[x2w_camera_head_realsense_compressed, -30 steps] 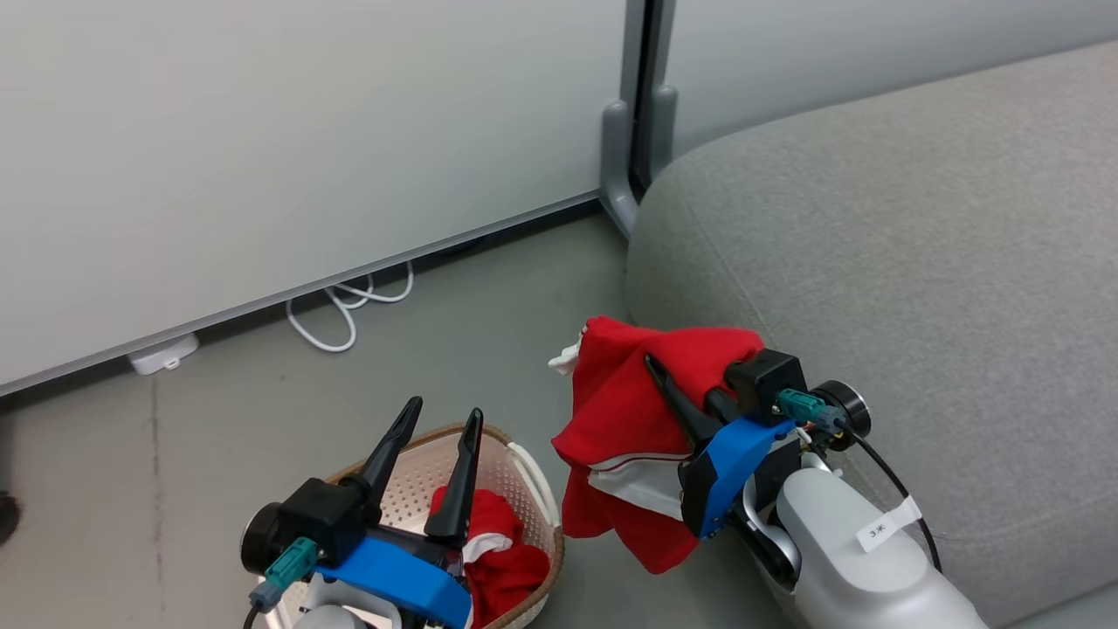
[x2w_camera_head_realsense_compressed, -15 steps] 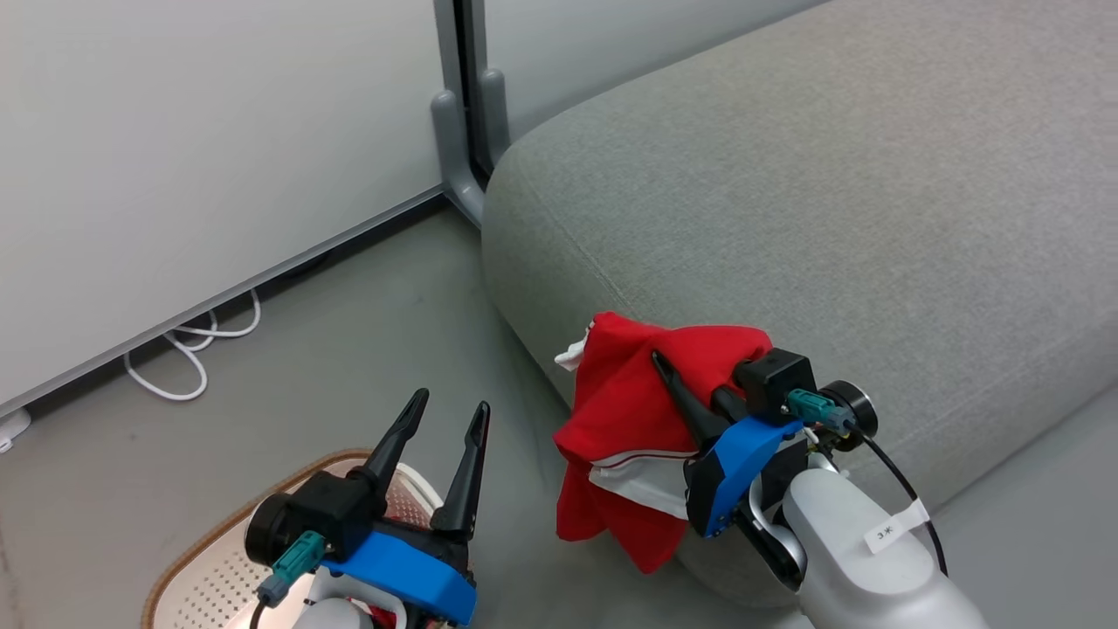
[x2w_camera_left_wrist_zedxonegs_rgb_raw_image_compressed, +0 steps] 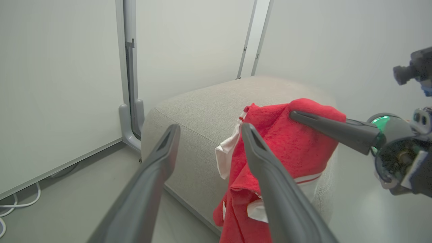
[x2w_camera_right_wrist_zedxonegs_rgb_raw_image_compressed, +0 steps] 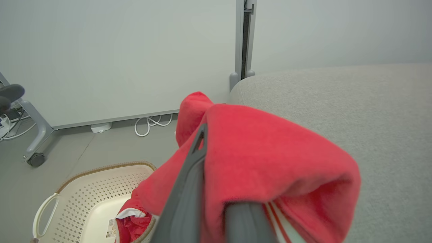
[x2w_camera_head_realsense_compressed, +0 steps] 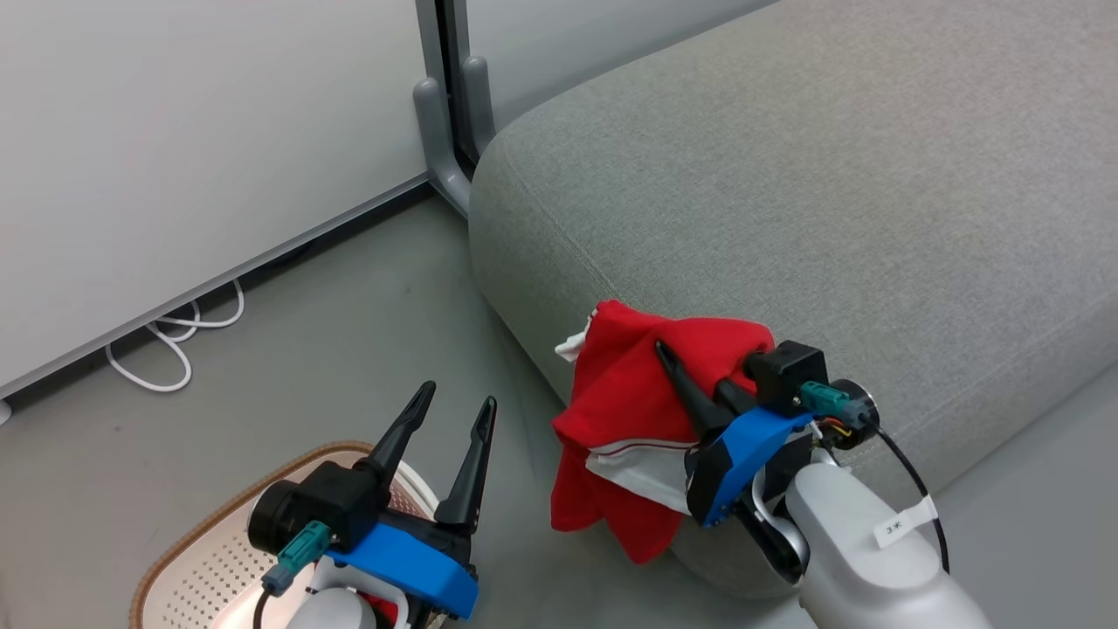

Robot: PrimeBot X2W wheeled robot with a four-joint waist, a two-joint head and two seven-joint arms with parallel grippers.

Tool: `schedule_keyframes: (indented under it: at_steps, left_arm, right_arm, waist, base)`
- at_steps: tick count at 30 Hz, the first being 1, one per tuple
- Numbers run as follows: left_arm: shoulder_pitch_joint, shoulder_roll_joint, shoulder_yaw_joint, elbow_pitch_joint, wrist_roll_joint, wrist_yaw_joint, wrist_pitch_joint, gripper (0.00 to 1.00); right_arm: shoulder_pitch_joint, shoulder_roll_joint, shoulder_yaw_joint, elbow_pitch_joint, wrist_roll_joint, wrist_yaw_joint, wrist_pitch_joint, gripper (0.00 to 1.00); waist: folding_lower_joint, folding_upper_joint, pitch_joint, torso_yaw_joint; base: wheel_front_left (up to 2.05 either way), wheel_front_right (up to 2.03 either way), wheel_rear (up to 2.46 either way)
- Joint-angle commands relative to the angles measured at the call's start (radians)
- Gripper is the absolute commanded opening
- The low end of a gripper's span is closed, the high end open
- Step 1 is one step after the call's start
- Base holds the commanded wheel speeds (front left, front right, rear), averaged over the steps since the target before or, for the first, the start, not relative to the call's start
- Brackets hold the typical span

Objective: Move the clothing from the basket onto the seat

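R gripper (x2w_camera_head_realsense_compressed: 677, 358) is clamped on one red garment (x2w_camera_head_realsense_compressed: 629, 393), hanging under it, prob. to clear the floor; seat (x2w_camera_head_realsense_compressed: 786, 175) is just beyond. L gripper (x2w_camera_head_realsense_compressed: 458, 393), jaws apart, hovers above basket (x2w_camera_head_realsense_compressed: 210, 568) w/ 2nd garment (x2w_camera_right_wrist_zedxonegs_rgb_raw_image_compressed: 133, 226).

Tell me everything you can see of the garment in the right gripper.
The red garment is soft, bright red fabric with a white panel edged by thin stripes. It is bunched and draped over the right gripper, which is shut on it, one finger buried in folds. It hangs in the air beside the front corner of the grey seat; whether it brushes the seat is unclear.
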Motion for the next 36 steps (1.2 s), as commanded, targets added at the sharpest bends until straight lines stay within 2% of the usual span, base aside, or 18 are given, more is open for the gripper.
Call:
schedule_keyframes:
  at_steps: [1,6,10,18,24,29,36]
  left_arm:
    - [-0.020,0.010,-0.001,-0.002,0.000,-0.002,-0.005,1.00]
    - [-0.045,0.018,-0.009,-0.016,0.006,-0.002,-0.005,1.00]
    - [-0.076,0.032,-0.023,-0.032,0.011,-0.002,-0.005,1.00]
    - [-0.168,0.079,-0.061,-0.088,0.029,-0.002,-0.005,1.00]
    - [-0.242,0.113,-0.085,-0.158,0.053,-0.002,-0.005,1.00]
    - [-0.275,0.132,-0.077,-0.206,0.063,-0.002,-0.004,1.00]
    - [-0.299,0.142,-0.063,-0.243,0.077,-0.002,-0.004,1.00]
  right_arm:
    - [-0.019,0.000,-0.010,-0.006,0.011,0.000,-0.004,0.00]
    - [-0.110,-0.024,-0.051,-0.008,0.034,0.000,-0.004,0.00]
    - [-0.218,-0.088,-0.108,-0.016,0.077,0.000,-0.001,0.00]
    - [-0.391,-0.280,-0.274,-0.028,0.124,0.000,0.006,0.00]
    - [-0.429,-0.405,-0.447,-0.024,0.125,0.000,0.002,0.00]
    - [-0.405,-0.434,-0.588,-0.003,0.102,0.000,-0.002,0.00]
    - [-0.357,-0.397,-0.726,0.049,0.069,0.000,-0.004,0.00]
  waist:
    - [0.0000,0.0000,0.011,0.012]
    - [0.0000,0.0000,0.055,0.044]
    - [0.0000,0.0000,0.114,0.076]
    - [0.0000,0.0000,0.282,0.156]
    - [0.0000,0.0000,0.420,0.226]
    - [0.0000,0.0000,0.496,0.256]
    - [0.0000,0.0000,0.557,0.284]
  base:
    - [0.00,0.00,0.00]
    - [0.00,0.00,0.00]
    - [0.00,0.00,0.00]
    - [0.00,0.00,0.00]
    - [0.00,0.00,0.00]
    - [0.00,0.00,0.00]
    - [0.00,0.00,0.00]
